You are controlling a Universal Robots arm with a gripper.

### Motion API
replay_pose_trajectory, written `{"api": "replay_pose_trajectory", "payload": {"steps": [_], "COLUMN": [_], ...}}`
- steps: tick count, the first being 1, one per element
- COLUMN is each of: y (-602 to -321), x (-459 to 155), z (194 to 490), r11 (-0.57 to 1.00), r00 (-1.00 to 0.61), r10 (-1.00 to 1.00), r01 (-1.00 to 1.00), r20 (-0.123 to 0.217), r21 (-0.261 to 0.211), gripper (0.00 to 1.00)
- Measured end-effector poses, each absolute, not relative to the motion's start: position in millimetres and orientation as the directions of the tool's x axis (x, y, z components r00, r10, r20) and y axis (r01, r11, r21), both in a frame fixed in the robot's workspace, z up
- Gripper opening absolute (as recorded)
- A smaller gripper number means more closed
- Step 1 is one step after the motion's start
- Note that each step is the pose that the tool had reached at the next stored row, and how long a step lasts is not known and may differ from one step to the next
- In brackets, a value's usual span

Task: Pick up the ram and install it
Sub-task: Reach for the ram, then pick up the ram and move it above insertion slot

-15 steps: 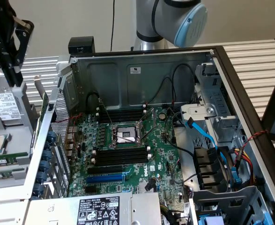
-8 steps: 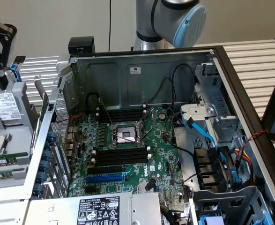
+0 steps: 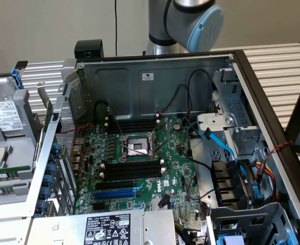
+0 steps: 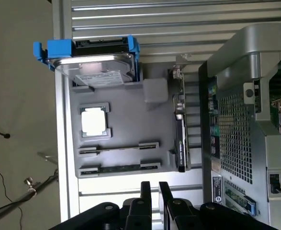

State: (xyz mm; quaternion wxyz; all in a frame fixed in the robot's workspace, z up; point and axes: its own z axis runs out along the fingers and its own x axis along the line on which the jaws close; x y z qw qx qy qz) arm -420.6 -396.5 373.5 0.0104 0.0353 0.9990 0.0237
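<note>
Grey tray [image 4: 130, 120] holds ram [image 4: 180, 143] on edge, near pincer [image 4: 154, 197], untouched.

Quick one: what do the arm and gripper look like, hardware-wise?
The arm is a silver-grey tubular body with a round light-blue joint cap. The gripper is all black, with two slim flat fingers mounted on rounded black linkage pieces.
</note>
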Motion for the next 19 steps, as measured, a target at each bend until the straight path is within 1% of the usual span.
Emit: {"api": "replay_pose_trajectory", "payload": {"steps": [8,12,19], "y": [-387.1,-379.2,-378.6], "x": [-449.5,-453.0,-453.1], "z": [363.2,359.7,359.2], "r11": [0.997,0.997,0.997], "r00": [-0.997,-0.997,-0.997], "r10": [0.071,0.071,0.071], "r01": [0.07,0.07,0.07], "r20": [-0.019,-0.018,-0.017], "r21": [0.045,0.045,0.045], "gripper": [0.22,0.22,0.22]}}
